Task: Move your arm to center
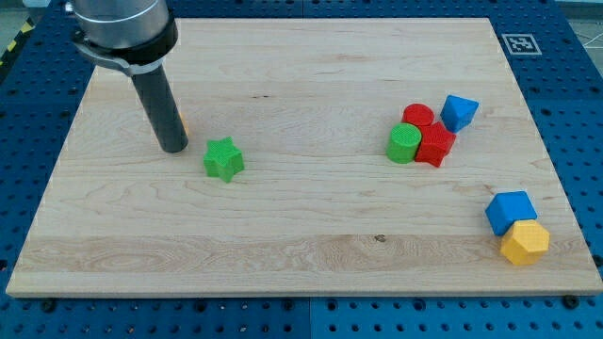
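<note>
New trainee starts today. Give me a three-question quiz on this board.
1. True or false: my tip touches the green star.
2. Which block touches the yellow block? A) blue cube B) red cylinder C) green cylinder
3. Fill in: the tip is toward the view's ____ of the board's center.

Key: 1 false, it stands apart at the star's left; 2 A; 3 left.
</note>
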Available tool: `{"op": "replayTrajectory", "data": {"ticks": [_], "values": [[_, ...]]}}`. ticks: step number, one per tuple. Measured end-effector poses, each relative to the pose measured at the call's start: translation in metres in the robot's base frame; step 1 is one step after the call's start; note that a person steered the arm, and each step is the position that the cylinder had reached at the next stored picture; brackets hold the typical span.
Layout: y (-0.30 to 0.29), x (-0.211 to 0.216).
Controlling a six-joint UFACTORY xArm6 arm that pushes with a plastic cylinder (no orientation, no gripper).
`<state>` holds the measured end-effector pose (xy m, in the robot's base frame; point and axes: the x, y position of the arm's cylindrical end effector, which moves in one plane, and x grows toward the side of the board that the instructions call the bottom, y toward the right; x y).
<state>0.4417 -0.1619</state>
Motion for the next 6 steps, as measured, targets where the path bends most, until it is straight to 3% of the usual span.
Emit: {"op": "replayTrajectory", "data": {"ticks": [2, 4, 6], "values": [[0.025, -0.03], [0.12, -0.053], [0.17, -0.012]]}}
